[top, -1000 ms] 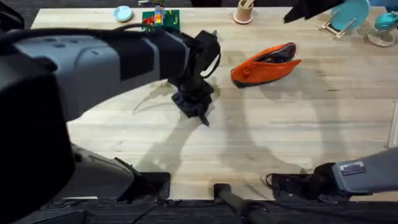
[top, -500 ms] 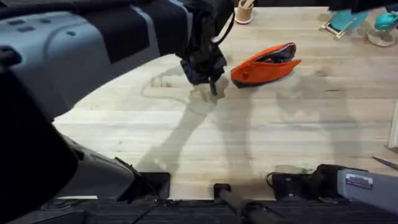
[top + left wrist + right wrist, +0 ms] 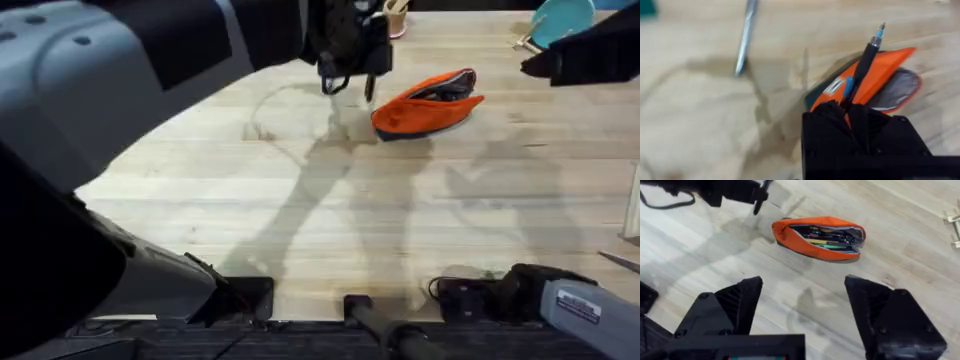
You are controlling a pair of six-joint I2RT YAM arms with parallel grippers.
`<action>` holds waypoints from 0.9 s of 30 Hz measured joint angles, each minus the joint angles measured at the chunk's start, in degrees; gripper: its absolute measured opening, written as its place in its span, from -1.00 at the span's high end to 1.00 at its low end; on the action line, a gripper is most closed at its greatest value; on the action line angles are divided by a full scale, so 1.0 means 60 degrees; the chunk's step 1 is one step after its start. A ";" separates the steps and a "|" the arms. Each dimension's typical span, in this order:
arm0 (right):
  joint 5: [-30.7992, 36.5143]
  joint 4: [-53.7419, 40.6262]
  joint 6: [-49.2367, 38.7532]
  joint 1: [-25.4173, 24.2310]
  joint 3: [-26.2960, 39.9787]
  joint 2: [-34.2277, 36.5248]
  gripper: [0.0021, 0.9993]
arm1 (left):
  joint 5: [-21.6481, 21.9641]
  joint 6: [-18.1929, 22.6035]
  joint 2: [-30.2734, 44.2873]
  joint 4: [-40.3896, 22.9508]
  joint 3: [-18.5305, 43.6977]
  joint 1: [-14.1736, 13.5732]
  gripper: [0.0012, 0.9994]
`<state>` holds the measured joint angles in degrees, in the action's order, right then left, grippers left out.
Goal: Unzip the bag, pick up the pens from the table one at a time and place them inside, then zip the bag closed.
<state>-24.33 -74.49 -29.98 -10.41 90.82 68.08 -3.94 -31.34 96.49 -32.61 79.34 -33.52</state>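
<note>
The orange-red bag (image 3: 425, 103) lies on the far middle of the table (image 3: 400, 220), its zipper open and several items showing inside (image 3: 825, 236). My left gripper (image 3: 350, 62) hovers just off the bag's left end, shut on a black pen with a blue band (image 3: 864, 62) whose tip juts out over the bag (image 3: 885, 70). The dark grey metallic pen (image 3: 746, 37) lies on the bare wood beside it. From the right wrist view, my right gripper (image 3: 802, 297) is open wide above the table, with the bag beyond it and the left gripper (image 3: 737, 191) farther off.
A tan cup of pale sticks (image 3: 392, 18) stands at the far edge behind the left gripper. A teal item (image 3: 562, 16) and a wire rack (image 3: 955, 222) sit at the far right. The right arm (image 3: 590, 52) shows dark and blurred at the upper right.
My left gripper carried the black pen from the table's middle towards the far side, up to the bag's left end. The right arm shifted at the upper right.
</note>
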 joint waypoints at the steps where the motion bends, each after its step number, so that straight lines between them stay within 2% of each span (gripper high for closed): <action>1: 0.0021 0.0003 0.0005 0.0000 -0.0029 -0.0051 -0.99 | -0.0148 0.0372 0.0000 0.0249 0.0039 0.0000 0.92; 4: 0.0071 -0.0005 0.0088 0.0000 -0.0112 -0.0198 -0.99 | -0.0679 0.1515 0.0000 0.0913 0.0072 0.0000 0.92; 10: 0.0104 -0.0033 0.0408 0.0000 -0.0170 -0.0289 -0.99 | -0.2246 0.4324 0.0000 0.1941 0.0072 0.0000 0.92; 15: 0.0129 -0.0092 0.0573 0.0000 -0.0185 -0.0289 -0.99 | -0.3324 0.6153 0.0000 0.2412 0.0072 0.0000 0.92; 20: 0.0129 -0.0096 0.0682 0.0000 -0.0188 -0.0289 -0.99 | -0.3992 0.7135 0.0000 0.2630 0.0072 -0.0011 0.92; 27: 0.0129 -0.0099 0.0718 0.0000 -0.0192 -0.0289 -0.99 | -0.4266 0.7590 0.0394 0.3374 0.0108 -0.0302 0.92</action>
<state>-23.55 -75.09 -25.67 -10.41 89.67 66.35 -29.54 14.20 98.85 -12.36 79.99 -35.33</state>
